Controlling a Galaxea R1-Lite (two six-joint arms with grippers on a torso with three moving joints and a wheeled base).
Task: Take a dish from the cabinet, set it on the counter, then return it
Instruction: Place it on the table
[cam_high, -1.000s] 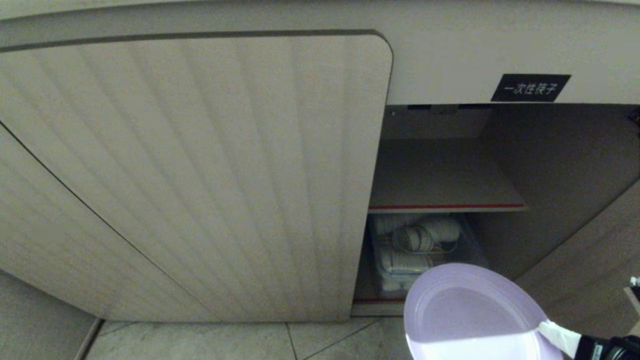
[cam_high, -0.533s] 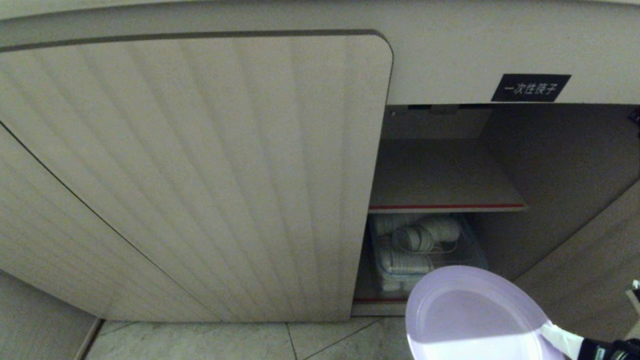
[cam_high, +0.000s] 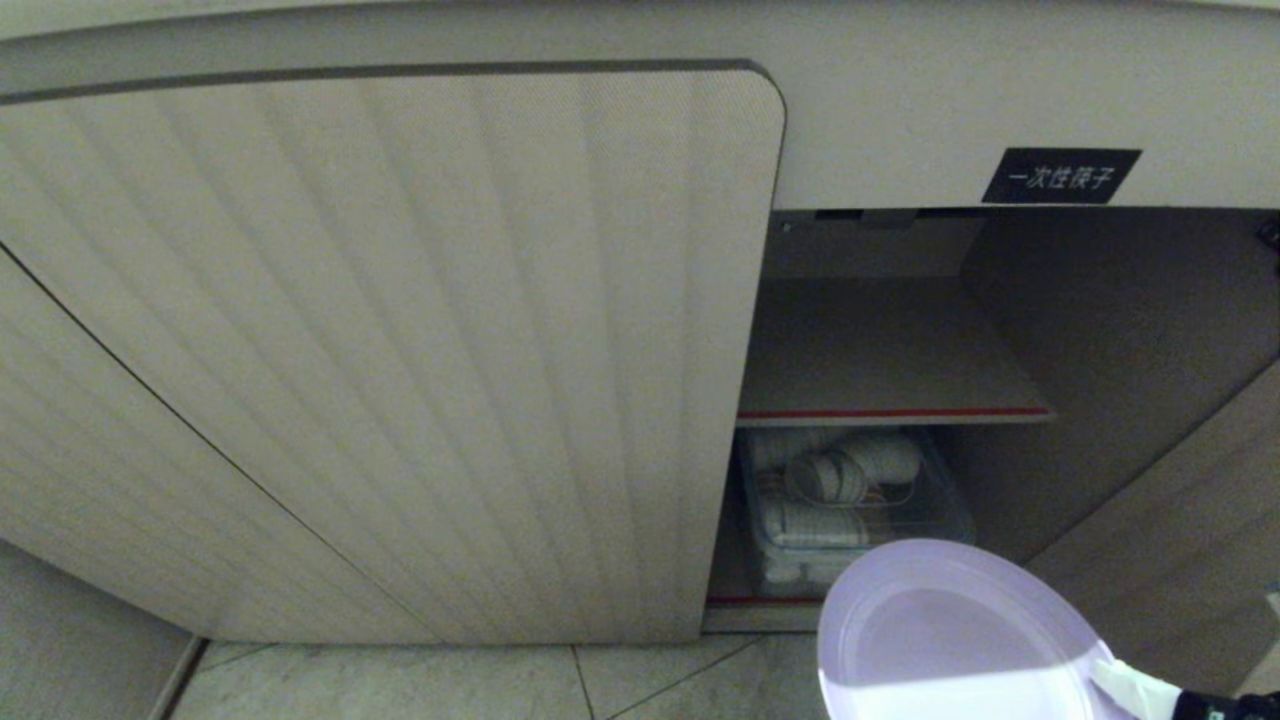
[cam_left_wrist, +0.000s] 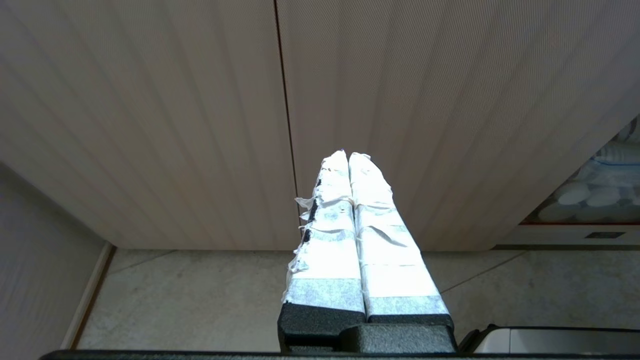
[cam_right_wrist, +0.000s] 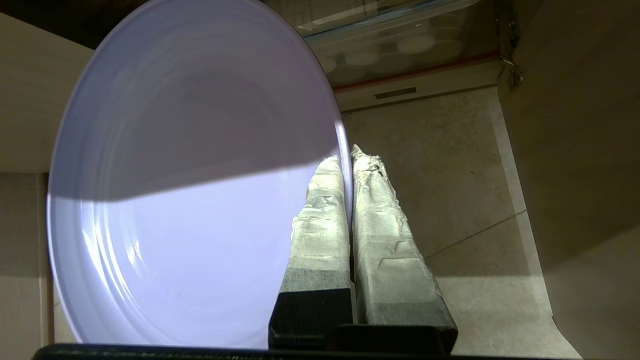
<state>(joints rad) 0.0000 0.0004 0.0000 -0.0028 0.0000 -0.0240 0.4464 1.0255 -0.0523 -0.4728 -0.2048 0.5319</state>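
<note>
The lavender dish hangs in front of the open cabinet, low and just outside its opening, above the floor. My right gripper is shut on the dish's near right rim. In the right wrist view the rim of the dish runs between the taped fingers of that gripper. My left gripper is shut with nothing in it and points at the closed ribbed doors. The counter is out of view.
Inside the opening is a bare shelf. Under it stands a clear bin of white cups. A black label sits above the opening. The opened door stands at the right, over a tiled floor.
The dish and my right gripper have drifted slightly down and to the right in the head view. The grip has not changed, and the left arm has kept still.
</note>
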